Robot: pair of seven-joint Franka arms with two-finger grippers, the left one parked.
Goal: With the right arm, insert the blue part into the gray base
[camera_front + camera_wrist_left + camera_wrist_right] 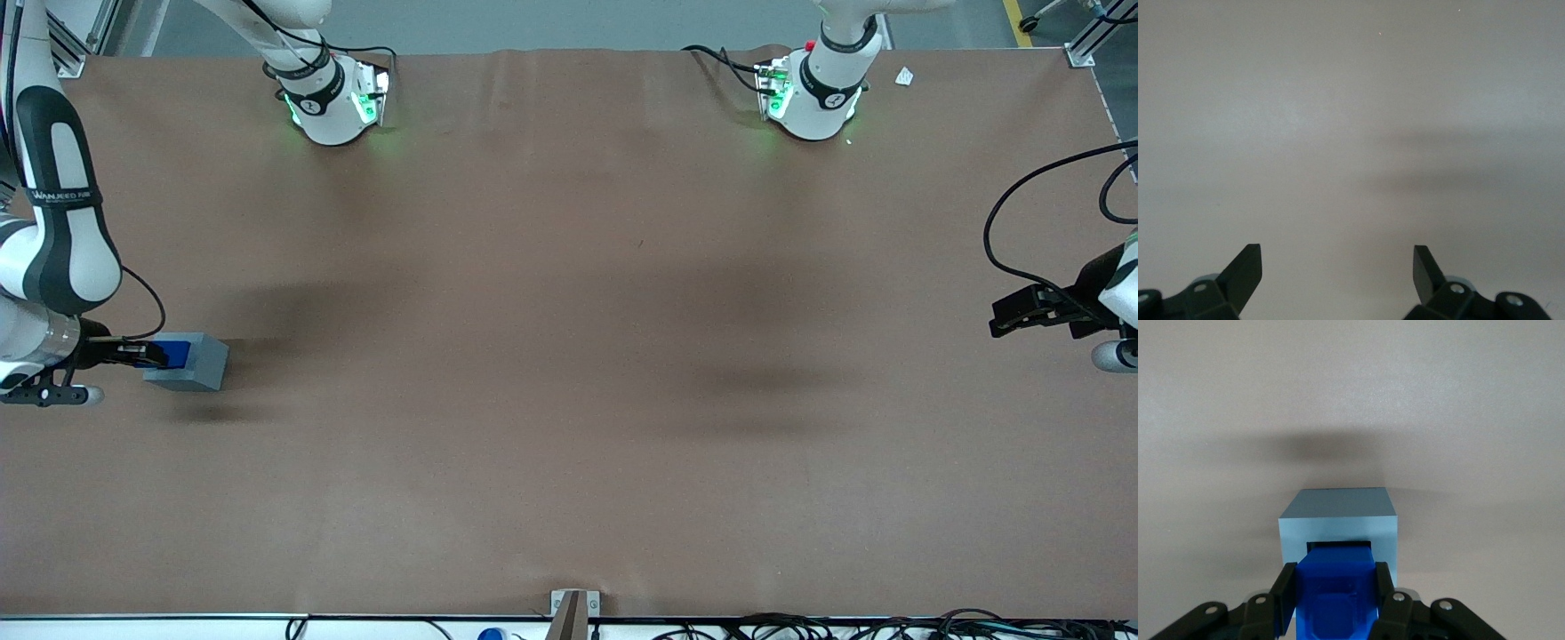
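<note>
One gray base (191, 362) hangs in the air above the brown table (569, 356), toward the working arm's end. One blue part (1336, 593) is clamped between the two fingers (1286, 592) of the right arm's (53, 222) gripper (1336, 590), directly above the base. Its leading end meets the base's square socket (1338, 543). The part's long axis runs in line with the fingers, pointing into the base.
</note>
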